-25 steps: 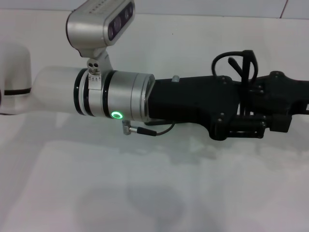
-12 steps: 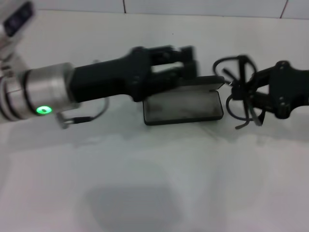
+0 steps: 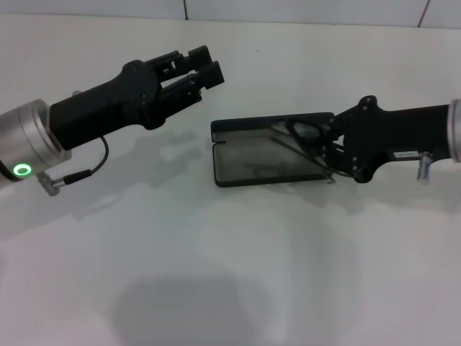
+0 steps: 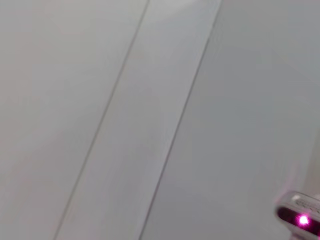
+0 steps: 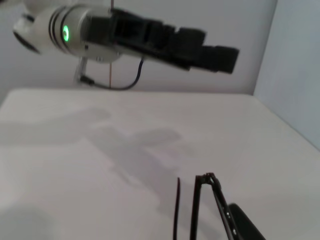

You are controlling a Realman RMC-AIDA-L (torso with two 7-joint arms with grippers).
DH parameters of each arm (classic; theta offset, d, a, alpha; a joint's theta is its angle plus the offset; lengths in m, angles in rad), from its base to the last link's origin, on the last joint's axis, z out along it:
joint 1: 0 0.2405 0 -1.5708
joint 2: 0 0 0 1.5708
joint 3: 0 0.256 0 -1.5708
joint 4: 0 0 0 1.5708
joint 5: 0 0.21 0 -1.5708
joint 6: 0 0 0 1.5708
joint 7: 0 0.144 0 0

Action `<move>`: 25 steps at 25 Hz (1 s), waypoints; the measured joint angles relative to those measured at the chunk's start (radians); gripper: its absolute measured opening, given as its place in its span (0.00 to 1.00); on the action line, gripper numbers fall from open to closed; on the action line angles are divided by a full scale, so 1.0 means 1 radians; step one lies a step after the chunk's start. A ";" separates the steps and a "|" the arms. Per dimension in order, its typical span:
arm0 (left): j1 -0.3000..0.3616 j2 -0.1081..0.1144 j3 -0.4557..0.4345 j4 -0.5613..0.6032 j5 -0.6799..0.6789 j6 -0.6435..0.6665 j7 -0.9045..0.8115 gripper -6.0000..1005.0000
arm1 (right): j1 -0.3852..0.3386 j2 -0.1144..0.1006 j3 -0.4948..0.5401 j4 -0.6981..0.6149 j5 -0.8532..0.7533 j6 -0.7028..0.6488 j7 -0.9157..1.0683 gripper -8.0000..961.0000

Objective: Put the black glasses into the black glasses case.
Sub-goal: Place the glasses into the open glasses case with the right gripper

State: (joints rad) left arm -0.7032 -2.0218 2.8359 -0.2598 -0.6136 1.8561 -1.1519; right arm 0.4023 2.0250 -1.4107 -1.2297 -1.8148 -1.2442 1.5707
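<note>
The black glasses case [image 3: 245,167] lies open in the middle of the white table, grey lining up, its lid [image 3: 252,123] raised along the far side. My right gripper [image 3: 325,148] comes in from the right, shut on the black glasses [image 3: 301,132], and holds them over the case's right end. One temple arm slants down across the lining. The temple arms also show in the right wrist view [image 5: 196,205]. My left gripper [image 3: 215,61] hangs open and empty above the table, to the left of and beyond the case. It also shows in the right wrist view [image 5: 222,56].
The white table [image 3: 238,274] reaches a tiled wall at the back [image 3: 302,11]. A cable [image 3: 86,173] hangs under the left arm's wrist. The left wrist view shows only pale wall panels [image 4: 150,115] and a pink light [image 4: 302,220].
My left arm has drawn back to the left, off the case. My right gripper has moved left and down with the glasses, from beside the case to over its right end.
</note>
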 joint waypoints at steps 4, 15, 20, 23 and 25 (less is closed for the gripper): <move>-0.005 0.002 0.001 -0.001 -0.006 -0.016 -0.001 0.46 | 0.000 0.001 -0.071 -0.028 -0.059 0.106 0.006 0.13; -0.051 -0.003 0.004 0.004 0.002 -0.099 -0.005 0.46 | -0.012 0.001 -0.364 -0.045 -0.150 0.404 -0.024 0.13; -0.074 -0.005 0.005 0.005 0.001 -0.136 -0.023 0.46 | -0.012 0.001 -0.433 -0.043 -0.179 0.521 -0.025 0.13; -0.087 -0.005 0.005 0.005 0.001 -0.158 -0.042 0.46 | -0.010 0.001 -0.476 -0.038 -0.196 0.596 -0.024 0.13; -0.093 -0.005 0.005 0.005 0.001 -0.163 -0.050 0.46 | -0.011 0.001 -0.509 -0.031 -0.217 0.664 -0.025 0.13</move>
State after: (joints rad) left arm -0.7958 -2.0264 2.8410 -0.2546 -0.6130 1.6928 -1.2021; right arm 0.3909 2.0264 -1.9196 -1.2605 -2.0314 -0.5805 1.5461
